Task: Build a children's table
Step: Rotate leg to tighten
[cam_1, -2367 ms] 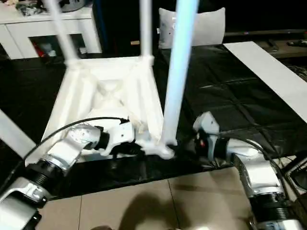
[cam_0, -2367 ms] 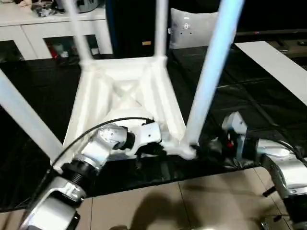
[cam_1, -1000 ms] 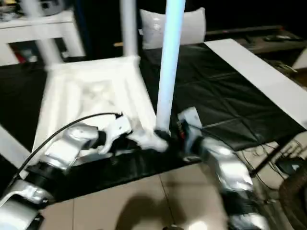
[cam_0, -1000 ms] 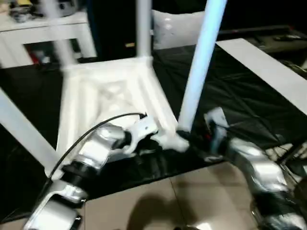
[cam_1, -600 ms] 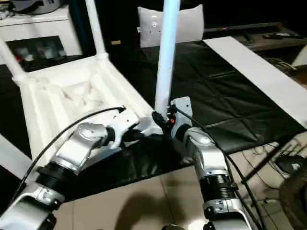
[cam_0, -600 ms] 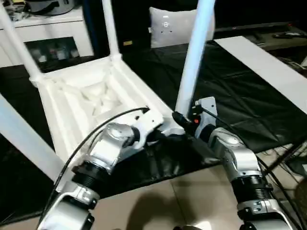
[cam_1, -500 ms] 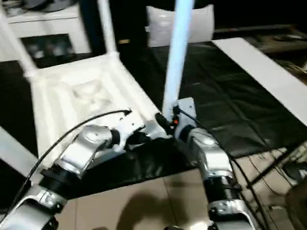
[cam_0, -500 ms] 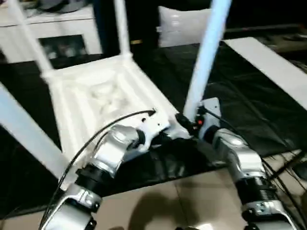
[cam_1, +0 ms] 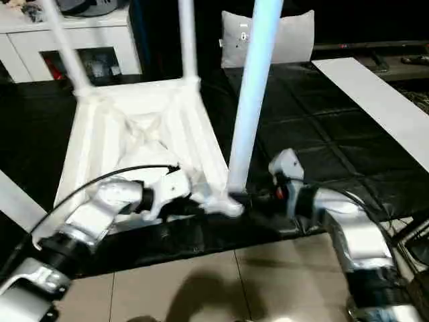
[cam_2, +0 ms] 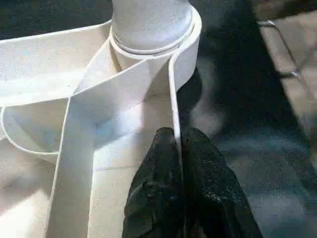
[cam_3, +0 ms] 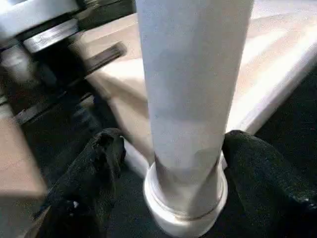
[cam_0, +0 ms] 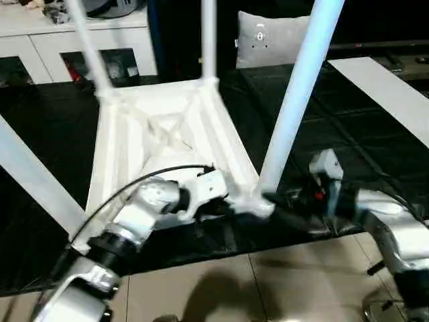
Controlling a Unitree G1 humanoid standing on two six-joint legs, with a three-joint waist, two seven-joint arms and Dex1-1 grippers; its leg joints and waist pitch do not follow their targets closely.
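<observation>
Before me a black-covered work surface [cam_0: 348,114] spreads wide. Beyond it I see a white cabinet [cam_0: 80,40] with clutter on top, and a grey cushion [cam_0: 268,40] against darkness. Beige floor tiles [cam_0: 268,288] lie below its near edge.

Tabletop [cam_0: 161,144] upside down on work surface [cam_0: 322,127]; legs [cam_0: 295,100] upright in corners; cushion [cam_0: 268,37] behind.

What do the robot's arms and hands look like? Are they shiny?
Yes! Both forearms are shiny silver tubes with black ribbed rings near the elbows. The left hand has a white block at its wrist and a thin black cable looping over the arm. The right hand has a white block with a small red spot. The fingers are black and rough-looking.
</observation>
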